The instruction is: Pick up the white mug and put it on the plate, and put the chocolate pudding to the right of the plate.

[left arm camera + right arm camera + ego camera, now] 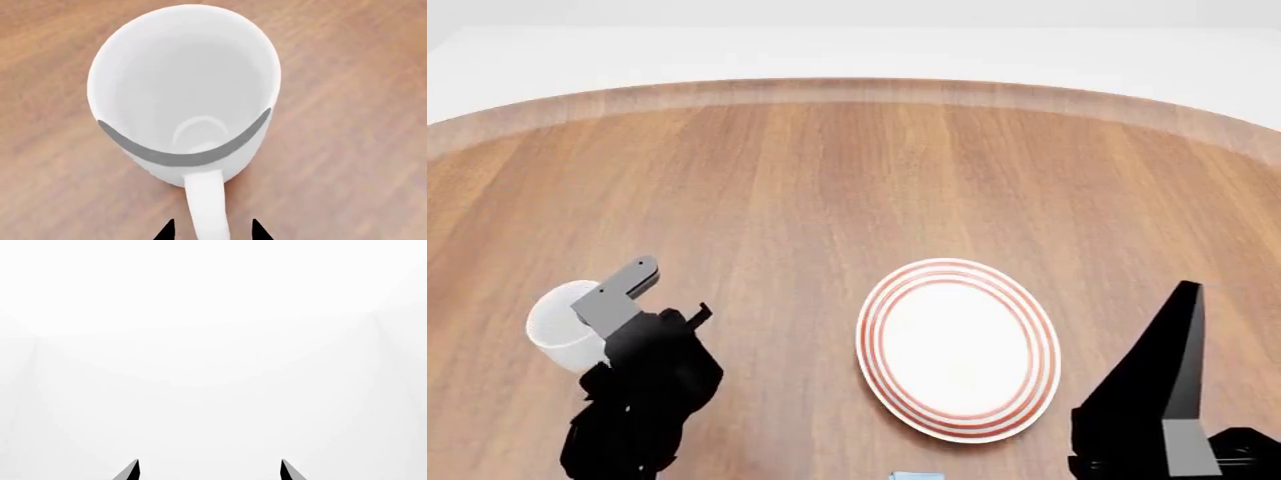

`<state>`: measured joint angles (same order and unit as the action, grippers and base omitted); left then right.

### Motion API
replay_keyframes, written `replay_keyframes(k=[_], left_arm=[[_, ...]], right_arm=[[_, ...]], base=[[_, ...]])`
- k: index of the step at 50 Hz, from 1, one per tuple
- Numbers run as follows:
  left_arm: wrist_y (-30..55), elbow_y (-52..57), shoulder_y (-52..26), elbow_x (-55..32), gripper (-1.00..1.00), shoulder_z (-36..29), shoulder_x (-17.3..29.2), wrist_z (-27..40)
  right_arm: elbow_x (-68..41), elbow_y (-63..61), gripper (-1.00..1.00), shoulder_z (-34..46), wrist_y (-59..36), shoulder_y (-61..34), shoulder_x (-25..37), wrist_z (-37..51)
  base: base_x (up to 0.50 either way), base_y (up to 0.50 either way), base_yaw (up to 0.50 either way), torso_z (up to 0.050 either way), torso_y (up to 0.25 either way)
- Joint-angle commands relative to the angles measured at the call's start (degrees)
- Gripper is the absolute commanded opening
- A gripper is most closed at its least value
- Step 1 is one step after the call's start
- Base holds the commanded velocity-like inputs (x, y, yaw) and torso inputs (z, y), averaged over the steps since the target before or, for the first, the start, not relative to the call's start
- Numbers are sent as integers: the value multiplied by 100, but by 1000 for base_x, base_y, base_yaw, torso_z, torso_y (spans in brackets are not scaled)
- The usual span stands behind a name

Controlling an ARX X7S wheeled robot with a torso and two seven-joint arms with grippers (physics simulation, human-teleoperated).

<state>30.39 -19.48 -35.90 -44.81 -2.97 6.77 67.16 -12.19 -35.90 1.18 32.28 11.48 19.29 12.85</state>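
Head view: white mug stands upright on the wooden table, at about 9 o'clock from the plate and well apart from it. Plate is bare, red rings at rim. Left gripper sits against the mug's 3 o'clock side. Left wrist view: mug seen from above, empty; its handle runs between the two black fingertips, jaws apart on either side, contact not certain. Right gripper has its tips spread wide, facing blank white, nothing between them. A pale blue sliver at the head view's bottom edge may be the chocolate pudding, at 6 o'clock from the plate; cannot confirm.
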Motion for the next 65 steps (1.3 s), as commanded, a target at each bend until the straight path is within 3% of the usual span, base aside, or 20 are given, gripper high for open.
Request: replay_keyframes(k=[1, 25, 29, 33, 39, 43, 52, 65], left_arm=[[-100, -27, 12, 27, -100, 101, -101, -172], [-161, 4, 52, -14, -100, -25, -23, -213], [-114, 502, 12, 279, -100, -406, 165, -264], [225, 1266, -123, 345, -100, -881, 457, -558], [1697, 3252, -933, 105, -100, -1980, 1187, -1018], [2239, 3918, -1284, -199, -100, -2260, 1337, -1189], [2903, 4697, -1870, -778, -100, -3005, 1677, -2278], [3667, 4730, -2760, -1995, -100, -3162, 1724, -3403]], right_arm=[[123, 15, 100, -92, -17, -10, -85, -101], [149, 44, 100, -36, -37, 4, -46, -71], [150, 34, 100, -36, -44, 11, -39, -60], [159, 18, 100, -38, -50, 8, -35, -46], [171, 20, 100, -26, -42, 8, -26, -40], [177, -3, 100, -23, -41, 19, -18, -33], [175, -15, 100, -19, -47, 18, -2, -12], [191, -17, 100, 7, -43, 21, 16, 4]], base=[[0, 0, 0, 0, 0], [0, 0, 0, 0, 0], [0, 0, 0, 0, 0], [0, 0, 0, 0, 0], [0, 0, 0, 0, 0], [0, 0, 0, 0, 0], [0, 0, 0, 0, 0], [0, 0, 0, 0, 0]])
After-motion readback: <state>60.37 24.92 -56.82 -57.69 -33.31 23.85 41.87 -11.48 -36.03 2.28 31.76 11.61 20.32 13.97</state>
